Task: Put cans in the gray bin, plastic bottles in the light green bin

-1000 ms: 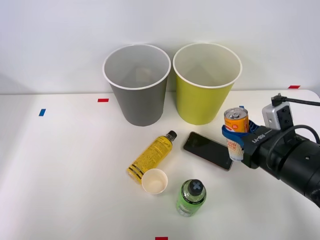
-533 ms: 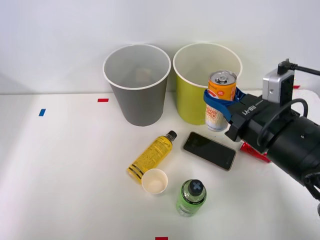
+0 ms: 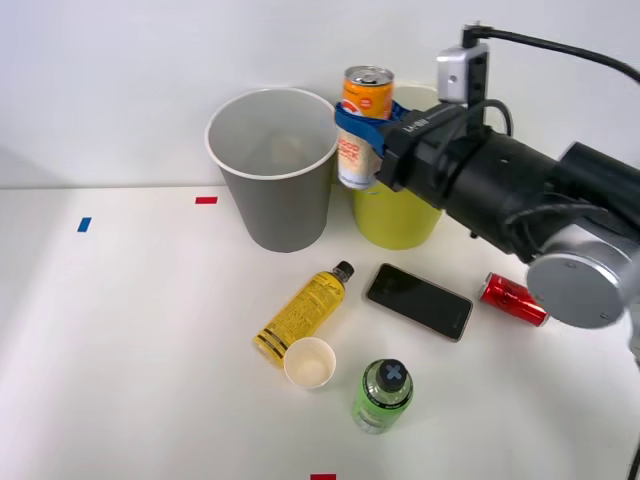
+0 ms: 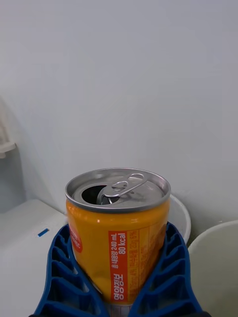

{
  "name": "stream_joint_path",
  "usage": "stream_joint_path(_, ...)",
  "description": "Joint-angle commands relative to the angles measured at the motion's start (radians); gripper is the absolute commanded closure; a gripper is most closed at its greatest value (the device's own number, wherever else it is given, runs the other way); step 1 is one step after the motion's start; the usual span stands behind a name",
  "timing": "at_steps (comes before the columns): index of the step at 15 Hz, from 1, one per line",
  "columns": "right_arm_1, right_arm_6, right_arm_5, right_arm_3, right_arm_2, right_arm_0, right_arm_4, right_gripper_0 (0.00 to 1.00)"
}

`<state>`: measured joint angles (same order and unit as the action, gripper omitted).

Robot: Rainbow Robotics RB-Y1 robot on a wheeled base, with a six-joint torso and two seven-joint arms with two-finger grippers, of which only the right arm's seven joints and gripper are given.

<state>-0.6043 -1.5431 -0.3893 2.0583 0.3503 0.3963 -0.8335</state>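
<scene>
white table [image 3: 120,340] against a pale wall; the right gripper [image 3: 362,132], its blue ribbed fingers [image 4: 62,267] closed around the orange-topped can [image 3: 364,125], holds it upright in the air between the rims of the gray bin [image 3: 275,200] and the green bin [image 3: 400,215]. the can's opened pull-tab lid and a label reading "240 ml, 80 kcal", beside other small lettering, appear in the wrist view. the black arm's wrist carries white lettering too small to read. the red can [image 3: 514,300] lies on its side under the arm. a black phone [image 3: 419,300] lies flat between it and the yellow bottle [image 3: 304,313], also lying down, whose base touches a cream paper cup [image 3: 309,362]. the green bottle [image 3: 382,394] stands upright just beside the cup. small red and blue tape marks [image 3: 206,200] dot the table.
</scene>
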Motion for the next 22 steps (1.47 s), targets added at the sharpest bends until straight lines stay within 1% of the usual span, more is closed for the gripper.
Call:
stream_joint_path(1,0.081,0.005,0.079,-0.205,0.111,0.177,-0.007,1.00)
stream_joint_path(3,0.129,0.008,0.079,-0.303,0.138,0.260,-0.010,1.00)
stream_joint_path(5,0.179,0.000,0.079,-0.429,0.151,0.354,-0.010,1.00)
stream_joint_path(7,0.209,-0.006,0.079,-0.532,0.162,0.421,-0.007,1.00)
stream_joint_path(9,0.225,0.000,0.079,-0.573,0.164,0.443,-0.006,1.00)
stream_joint_path(10,0.224,-0.006,0.079,-0.576,0.164,0.444,-0.006,0.97)
stream_joint_path(11,0.222,-0.006,0.079,-0.575,0.167,0.444,-0.006,0.54)
stream_joint_path(12,0.222,-0.003,0.079,-0.576,0.168,0.443,-0.006,0.00)
stream_joint_path(15,0.215,-0.012,0.081,-0.572,0.170,0.443,-0.009,0.00)
stream_joint_path(16,0.195,-0.019,0.081,-0.557,0.171,0.443,-0.009,0.00)
stream_joint_path(19,0.090,-0.026,0.081,-0.443,0.190,0.400,-0.006,0.00)
stream_joint_path(21,-0.005,-0.014,0.084,-0.330,0.188,0.328,-0.009,0.00)
stream_joint_path(22,-0.034,-0.009,0.115,-0.293,0.185,0.285,-0.010,0.00)
